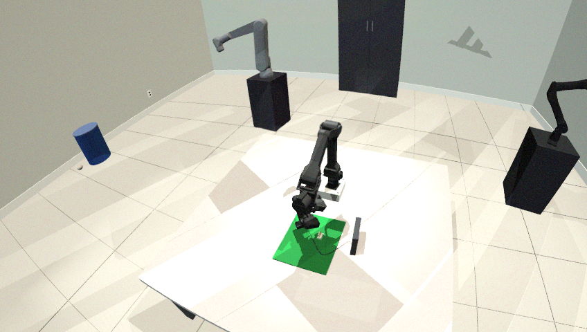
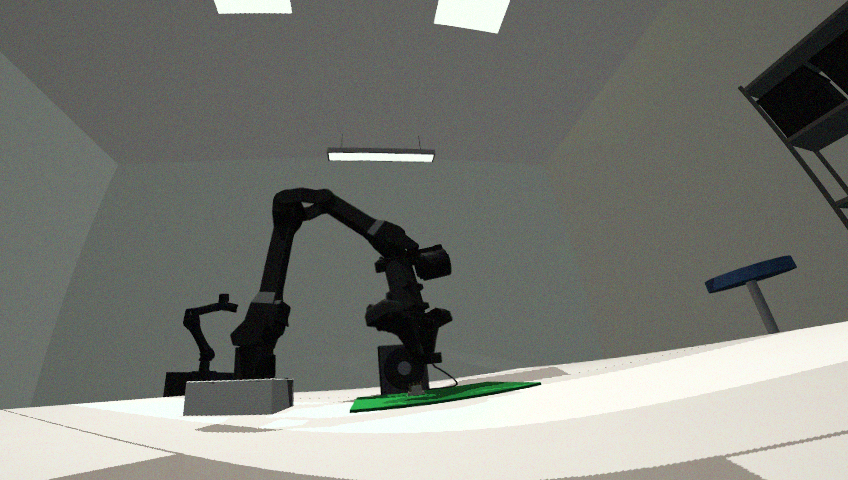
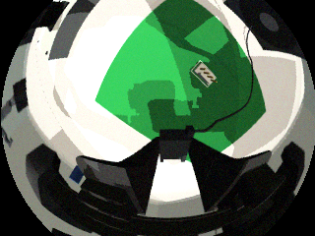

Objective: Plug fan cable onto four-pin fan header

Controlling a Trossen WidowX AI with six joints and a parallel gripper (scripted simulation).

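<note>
The green board (image 1: 302,261) (image 2: 493,388) (image 3: 128,74) lies on the table. The small pale four-pin header (image 1: 321,235) (image 2: 418,393) (image 3: 204,74) stands on it, its pins showing in the wrist view. My gripper (image 2: 426,358) (image 3: 173,141) is shut on the dark plug (image 3: 174,140), holding it above the board, apart from it and from the header. In the wrist view the header is ahead and to the right of the plug. The thin black cable (image 1: 323,253) (image 2: 450,377) (image 3: 252,74) runs from the plug to the fan. The plug's underside is hidden in the wrist view.
The dark square fan (image 1: 355,236) (image 2: 404,368) (image 3: 269,22) stands upright beside the board, on its right in the top view. The arm's pale base block (image 1: 339,193) (image 2: 229,397) is behind the board. The cable loops low over the board's right part. Broad shadows fall across board and table.
</note>
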